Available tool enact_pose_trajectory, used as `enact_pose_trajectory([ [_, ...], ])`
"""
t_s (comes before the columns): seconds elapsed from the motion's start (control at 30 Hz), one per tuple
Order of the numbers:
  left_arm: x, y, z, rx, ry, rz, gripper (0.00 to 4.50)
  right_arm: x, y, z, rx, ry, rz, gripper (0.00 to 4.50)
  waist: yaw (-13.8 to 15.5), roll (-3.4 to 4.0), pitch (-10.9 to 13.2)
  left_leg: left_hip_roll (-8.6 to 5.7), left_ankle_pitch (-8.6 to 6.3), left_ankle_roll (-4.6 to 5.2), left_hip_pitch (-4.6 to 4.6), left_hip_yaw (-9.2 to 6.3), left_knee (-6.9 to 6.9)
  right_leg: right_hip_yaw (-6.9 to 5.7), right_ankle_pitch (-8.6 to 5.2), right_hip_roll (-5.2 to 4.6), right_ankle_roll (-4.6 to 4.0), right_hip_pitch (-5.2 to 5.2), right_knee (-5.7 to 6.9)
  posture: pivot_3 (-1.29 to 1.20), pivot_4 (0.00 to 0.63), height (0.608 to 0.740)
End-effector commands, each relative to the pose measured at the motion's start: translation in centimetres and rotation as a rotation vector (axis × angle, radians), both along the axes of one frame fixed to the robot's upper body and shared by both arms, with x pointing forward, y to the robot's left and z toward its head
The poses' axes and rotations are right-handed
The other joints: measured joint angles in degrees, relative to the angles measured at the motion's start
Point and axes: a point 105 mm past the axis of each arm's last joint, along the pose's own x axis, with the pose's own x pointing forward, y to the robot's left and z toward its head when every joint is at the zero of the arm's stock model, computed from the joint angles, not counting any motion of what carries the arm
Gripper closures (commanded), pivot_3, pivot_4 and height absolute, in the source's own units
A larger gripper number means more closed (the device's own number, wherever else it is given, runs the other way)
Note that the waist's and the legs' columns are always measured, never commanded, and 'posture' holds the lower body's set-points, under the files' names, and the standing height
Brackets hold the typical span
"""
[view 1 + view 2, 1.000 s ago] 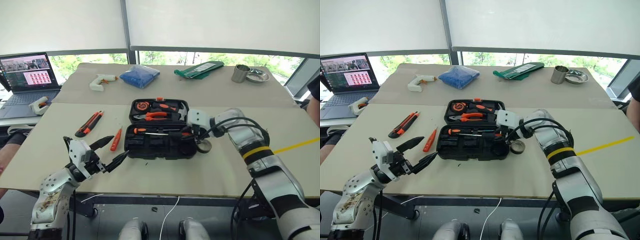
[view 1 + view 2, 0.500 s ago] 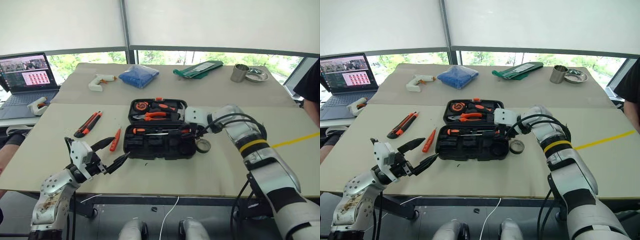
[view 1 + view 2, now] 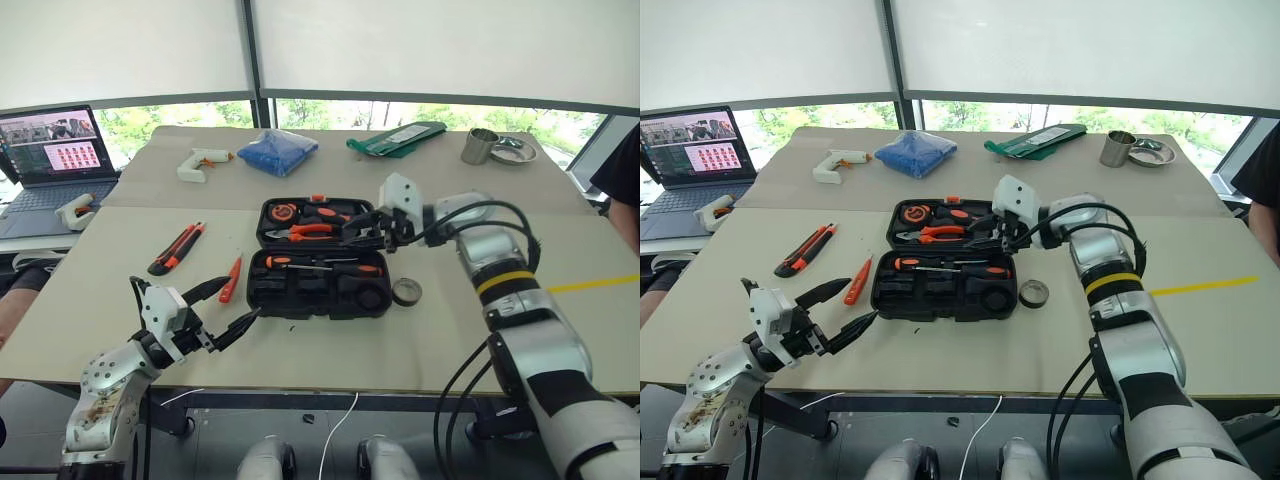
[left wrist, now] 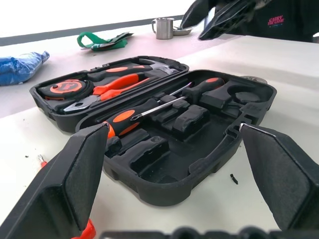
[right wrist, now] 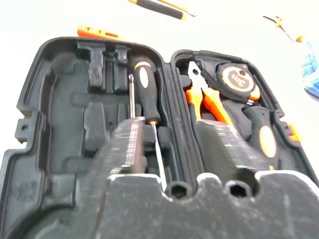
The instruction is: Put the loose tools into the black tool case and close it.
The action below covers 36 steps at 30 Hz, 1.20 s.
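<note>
1. Black tool case (image 3: 312,296) lay open and flat on the table (image 3: 440,345), its near edge just past your left gripper (image 3: 243,296). That gripper's jaws stood as wide as they go, empty, aimed at the case's near left corner.
2. One small all-orange screwdriver (image 3: 232,278) lay just beyond and outboard of the left gripper, between it and the case's left end. Its long axis ran away from you, roughly crosswise to the case. I judge the left arm was the nearer one for it, and the jaws would need to close across the shaft.
3. One black tape roll (image 3: 406,291) sat flat on the table just beside the case's right end. It lay below and on your side of the right gripper (image 3: 352,229), so that arm was the nearer one.
4. Your right gripper hovered over the case near its hinge, pointing left, fingers (image 5: 127,149) a modest gap apart with nothing between them.
5. Two slim screwdrivers (image 3: 322,266) lay end to end in the near half, along the case's length, beneath the right gripper.
6. One utility knife (image 3: 178,248) lay well beyond the left gripper, farther outboard than the orange screwdriver, angled diagonally.
7. Count of loose tools left on the table was three; the lid was not yet closed.
8. Two white glue guns (image 3: 201,162) lay far beyond the left gripper.
</note>
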Motion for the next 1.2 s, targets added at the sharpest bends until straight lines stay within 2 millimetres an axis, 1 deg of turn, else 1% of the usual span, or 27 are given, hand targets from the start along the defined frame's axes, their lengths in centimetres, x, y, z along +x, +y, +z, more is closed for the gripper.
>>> enact_pose_trajectory([
  [0.03, 0.2, -0.1, 0.5, 0.007, -0.026, -0.001, 0.00, 0.4, 0.0, -1.2, 0.018, -0.014, -0.046, 4.00, 0.0, 0.00, 0.0, -0.01, 0.00, 0.00, 0.00, 0.01, 0.00, 0.01, 0.00, 0.00, 0.00, -0.01, 0.01, 0.00, 0.150, 0.739],
  [0.07, 0.2, -0.1, 0.4, 0.012, -0.022, -0.002, 0.00, 0.5, 0.1, -2.2, 0.006, 0.004, -0.060, 4.41, 0.1, 0.00, 0.0, -0.01, 0.00, 0.00, 0.00, 0.01, 0.00, 0.00, 0.00, 0.00, 0.00, 0.00, 0.01, 0.00, 0.150, 0.739],
  [0.1, 0.2, -0.1, 0.3, 0.018, -0.017, -0.003, 0.00, 0.5, 0.1, -3.0, -0.008, 0.013, -0.071, 4.46, 0.1, 0.00, 0.0, -0.02, 0.00, 0.00, 0.00, 0.01, 0.00, 0.00, 0.00, -0.01, 0.00, 0.01, 0.00, 0.00, 0.150, 0.739],
  [0.23, 0.3, -0.2, 0.3, 0.030, -0.011, -0.006, 0.00, 0.4, 0.6, -5.3, -0.077, 0.035, -0.074, 4.46, -0.1, 0.00, 0.0, -0.02, 0.01, -0.01, 0.00, 0.02, -0.01, 0.01, 0.00, 0.00, 0.00, -0.01, 0.01, 0.00, 0.150, 0.739],
  [0.3, 0.4, -0.1, 0.3, 0.033, -0.011, -0.006, 0.00, 0.2, 0.9, -6.0, -0.099, 0.046, -0.068, 4.46, -0.1, 0.00, 0.0, -0.01, 0.01, -0.01, 0.02, 0.02, -0.01, 0.01, 0.00, 0.01, 0.00, 0.00, 0.02, 0.00, 0.150, 0.739],
  [0.43, 0.5, 0.1, 0.3, 0.044, -0.004, 0.007, 0.00, 0.2, 0.7, -7.4, -0.172, 0.081, -0.083, 4.46, -0.3, 0.00, 0.0, 0.01, 0.02, -0.03, 0.19, 0.02, -0.02, 0.03, -0.01, 0.01, -0.01, 0.11, 0.05, 0.00, 0.150, 0.739],
  [0.53, 0.6, 0.3, 0.1, 0.051, 0.004, 0.017, 0.00, 0.1, 0.8, -8.0, -0.205, 0.099, -0.082, 4.46, -0.4, -0.01, 0.0, 0.02, 0.03, -0.05, 0.29, 0.01, -0.02, 0.04, -0.03, 0.01, -0.04, 0.16, 0.07, 0.00, 0.150, 0.739],
  [0.6, 0.7, 0.4, -0.1, 0.057, 0.013, 0.025, 0.00, 0.1, 1.3, -7.9, -0.204, 0.094, -0.078, 4.46, -0.4, -0.01, 0.0, 0.04, 0.03, -0.06, 0.37, 0.01, -0.02, 0.04, -0.03, 0.01, -0.05, 0.22, 0.07, 0.00, 0.150, 0.739],
  [0.67, 0.7, 0.5, -0.3, 0.061, 0.017, 0.032, 0.00, 0.3, 1.7, -7.1, -0.167, 0.083, -0.083, 4.46, -0.7, -0.01, 0.0, 0.05, 0.03, -0.07, 0.43, 0.01, -0.03, 0.05, -0.03, 0.00, -0.05, 0.24, 0.08, 0.00, 0.150, 0.739],
  [0.73, 0.7, 0.7, -0.2, 0.054, 0.016, 0.043, 0.00, 0.3, 2.0, -5.1, -0.057, 0.081, -0.074, 4.46, -1.0, -0.01, 0.0, 0.06, 0.04, -0.09, 0.49, 0.01, -0.07, 0.06, -0.04, 0.01, -0.07, 0.27, 0.09, 0.00, 0.150, 0.739],
  [0.77, 0.6, 0.9, -0.2, 0.047, 0.018, 0.050, 0.00, 0.4, 1.7, -3.8, 0.012, 0.083, -0.078, 4.46, -1.1, -0.01, 0.0, 0.06, 0.05, -0.12, 0.49, 0.01, -0.10, 0.06, -0.05, 0.00, -0.08, 0.26, 0.10, 0.00, 0.150, 0.739],
  [0.8, 0.4, 1.3, -0.2, 0.031, 0.027, 0.062, 0.00, 0.4, 1.0, -2.4, 0.074, 0.071, -0.081, 4.19, -1.1, -0.02, 0.0, 0.07, 0.06, -0.13, 0.48, 0.01, -0.12, 0.06, -0.05, 0.00, -0.10, 0.24, 0.10, 0.00, 0.150, 0.739],
  [0.83, 0.3, 1.6, -0.2, 0.020, 0.033, 0.069, 0.00, 0.4, 0.4, -1.6, 0.109, 0.062, -0.083, 3.90, -1.1, -0.02, 0.0, 0.08, 0.07, -0.13, 0.44, 0.00, -0.16, 0.07, -0.05, -0.01, -0.11, 0.20, 0.10, 0.00, 0.150, 0.739],
  [0.87, 0.0, 2.4, -0.2, 0.001, 0.040, 0.089, 0.00, -0.1, -0.6, -1.0, 0.130, 0.049, -0.071, 3.69, -1.1, -0.02, 0.0, 0.08, 0.07, -0.13, 0.38, -0.01, -0.18, 0.07, -0.05, -0.02, -0.12, 0.15, 0.10, 0.00, 0.150, 0.739],
  [0.9, -0.4, 3.0, -0.3, -0.010, 0.057, 0.100, 0.00, -0.6, -1.5, -0.6, 0.148, 0.034, -0.063, 3.31, -1.0, -0.02, 0.0, 0.07, 0.08, -0.13, 0.30, -0.01, -0.22, 0.08, -0.05, -0.03, -0.12, 0.08, 0.10, 0.00, 0.150, 0.739],
  [0.93, -0.7, 4.0, -0.5, -0.004, 0.069, 0.133, 0.00, -1.4, -2.4, -0.3, 0.177, 0.030, -0.050, 3.06, -0.9, -0.02, 0.0, 0.06, 0.07, -0.12, 0.24, -0.04, -0.26, 0.07, -0.05, -0.04, -0.12, 0.06, 0.08, 0.00, 0.150, 0.739],
  [0.97, -1.1, 5.0, -0.7, 0.002, 0.079, 0.161, 0.00, -2.3, -3.0, 0.2, 0.210, 0.015, -0.026, 2.63, -0.6, -0.03, 0.0, 0.05, 0.05, -0.08, 0.24, -0.05, -0.32, 0.06, -0.06, -0.07, -0.10, 0.06, 0.06, 0.00, 0.150, 0.739],
  [1.0, -1.4, 6.2, -0.9, 0.016, 0.086, 0.212, 0.00, -3.4, -3.8, 0.6, 0.247, -0.006, -0.004, 2.30, -0.5, -0.04, 0.0, 0.04, 0.04, -0.07, 0.23, -0.05, -0.46, 0.03, -0.08, -0.09, -0.08, 0.04, -0.04, 0.00, 0.150, 0.739],
  [1.03, -1.7, 7.5, -1.0, 0.027, 0.089, 0.260, 0.00, -4.3, -4.5, 0.8, 0.275, -0.025, 0.006, 2.03, -0.4, -0.04, 0.0, 0.04, 0.03, -0.07, 0.25, -0.04, -0.54, 0.03, -0.09, -0.08, -0.08, 0.05, -0.13, 0.00, 0.150, 0.739],
  [1.07, -2.0, 8.5, -1.0, 0.032, 0.092, 0.298, 0.00, -4.9, -5.2, 1.0, 0.303, -0.046, 0.003, 1.46, -0.1, -0.05, 0.0, 0.01, 0.04, -0.08, 0.26, -0.01, -0.67, 0.03, -0.10, -0.10, -0.08, 0.02, -0.16, 0.00, 0.150, 0.739],
  [1.1, -2.4, 9.8, -1.0, 0.046, 0.091, 0.354, 0.00, -5.7, -6.0, 1.2, 0.342, -0.058, -0.011, 1.27, 0.0, -0.05, 0.0, 0.02, 0.04, -0.10, 0.27, -0.03, -0.72, 0.00, -0.11, -0.08, -0.09, 0.03, -0.22, 0.00, 0.150, 0.739],
  [1.2, -3.8, 13.4, -1.4, 0.080, 0.130, 0.497, 0.00, -8.2, -8.5, 0.6, 0.399, -0.085, -0.015, 0.34, 0.1, -0.08, 0.0, 0.03, 0.05, -0.12, 0.31, -0.03, -0.78, 0.00, -0.14, -0.08, -0.11, 0.02, -0.21, 0.00, 0.150, 0.739],
])
